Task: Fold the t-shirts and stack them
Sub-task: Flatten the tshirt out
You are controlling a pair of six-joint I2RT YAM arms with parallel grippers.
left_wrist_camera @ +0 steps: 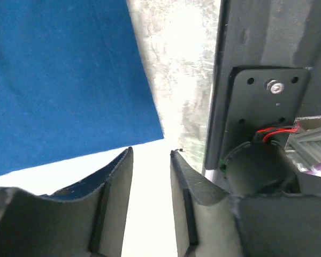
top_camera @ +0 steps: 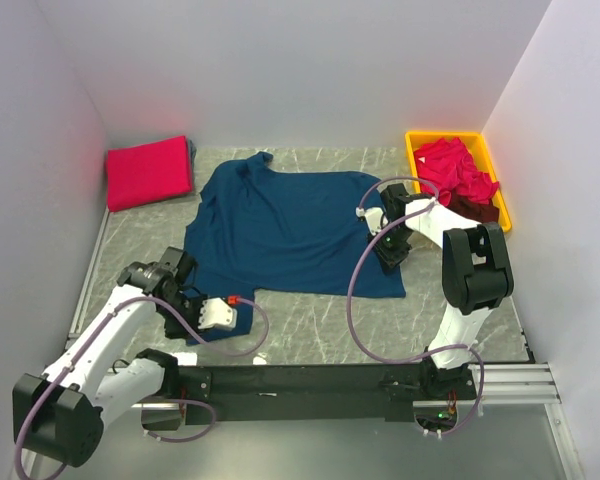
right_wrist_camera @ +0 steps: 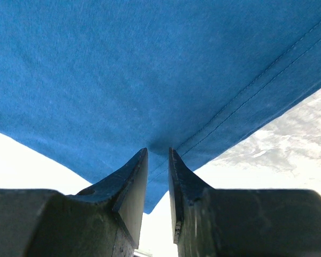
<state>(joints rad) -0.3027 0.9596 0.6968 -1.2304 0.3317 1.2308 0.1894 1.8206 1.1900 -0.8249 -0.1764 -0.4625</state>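
Lying spread flat on the worktop (top_camera: 310, 320), the navy t-shirt (top_camera: 290, 225) has the right gripper, part open and empty, just above it near its right hem; the left gripper (left_wrist_camera: 151, 151), fingers spread and empty, sits by its near-left corner. The yellow bin (top_camera: 416, 150), far right, holds crumpled red-pink t-shirts (top_camera: 458, 170) and a maroon t-shirt (top_camera: 475, 210); a folded red-pink t-shirt (top_camera: 148, 172) lies far left

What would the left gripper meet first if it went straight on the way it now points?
Most likely the near corner of the spread navy blue cloth t-shirt, just ahead of the left gripper; bare grey marbled tabletop lies right beside it, and depth is unclear.
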